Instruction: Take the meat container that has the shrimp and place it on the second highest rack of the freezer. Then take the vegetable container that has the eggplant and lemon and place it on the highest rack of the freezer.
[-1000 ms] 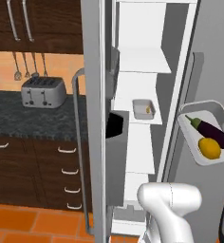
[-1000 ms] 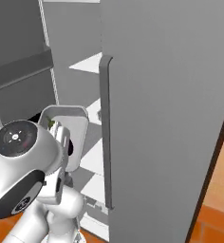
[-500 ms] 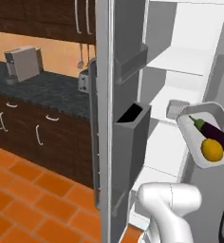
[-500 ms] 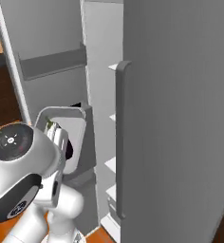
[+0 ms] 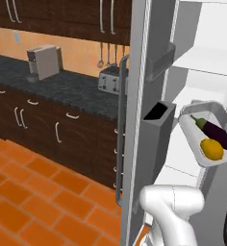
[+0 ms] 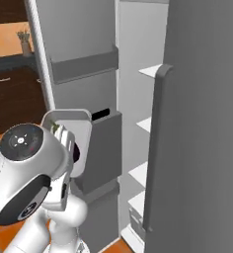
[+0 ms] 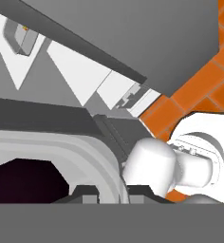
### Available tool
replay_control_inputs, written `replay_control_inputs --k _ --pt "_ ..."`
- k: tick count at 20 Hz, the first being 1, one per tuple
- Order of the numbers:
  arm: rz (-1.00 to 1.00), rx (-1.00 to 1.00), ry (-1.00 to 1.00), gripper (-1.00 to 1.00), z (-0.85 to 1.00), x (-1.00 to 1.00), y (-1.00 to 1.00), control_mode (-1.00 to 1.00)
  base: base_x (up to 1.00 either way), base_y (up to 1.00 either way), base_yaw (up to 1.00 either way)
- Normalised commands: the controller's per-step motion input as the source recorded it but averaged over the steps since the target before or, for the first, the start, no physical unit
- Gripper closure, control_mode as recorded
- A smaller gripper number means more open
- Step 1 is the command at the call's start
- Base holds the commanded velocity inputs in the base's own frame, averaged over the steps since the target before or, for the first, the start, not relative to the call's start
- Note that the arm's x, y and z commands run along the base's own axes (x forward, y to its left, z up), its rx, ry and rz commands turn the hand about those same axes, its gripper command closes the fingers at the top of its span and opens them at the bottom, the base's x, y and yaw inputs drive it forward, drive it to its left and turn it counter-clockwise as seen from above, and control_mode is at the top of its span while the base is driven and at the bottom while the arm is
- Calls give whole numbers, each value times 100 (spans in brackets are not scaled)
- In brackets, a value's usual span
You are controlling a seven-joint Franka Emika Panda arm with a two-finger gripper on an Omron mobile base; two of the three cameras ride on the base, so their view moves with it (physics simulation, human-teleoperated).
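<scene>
**Vegetable container carried toward the freezer, top rack not yet reached**

At the left of the left base view, a coffee machine and a toaster were seen on the dark counter, one of each. Further right, the open freezer door was seen edge-on, with two grey door bins mounted on it.

To the right of the door, one vegetable container was held in the air, tilted toward the camera, in front of the white shelves. One eggplant lay in it along the upper side and one lemon just below it, near the lower rim. The gripper was seen in the hand view with its jaws pressed together on the container's rim.

The highest rack was seen above the container and well apart from it. A second container could be seen small at the upper left corner of the hand view, resting on a shelf; its content was too small to be told. The first half of the task was therefore judged probably done. The lifting and setting down of the vegetable container was judged still left.
</scene>
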Motion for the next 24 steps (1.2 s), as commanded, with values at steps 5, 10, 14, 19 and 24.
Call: replay_control_inputs --k 5,10,14,19,24 --pt "0 0 0 100 0 0 0 100 26 58 -57" --pt "-6 0 0 100 1 0 7 -100 4 29 -30" --pt "-32 0 -4 100 25 0 32 -100 0 0 0" --pt "-20 5 -1 100 33 0 16 -100 0 0 0" --pt "-14 3 -7 100 34 9 3 -100 0 0 0"
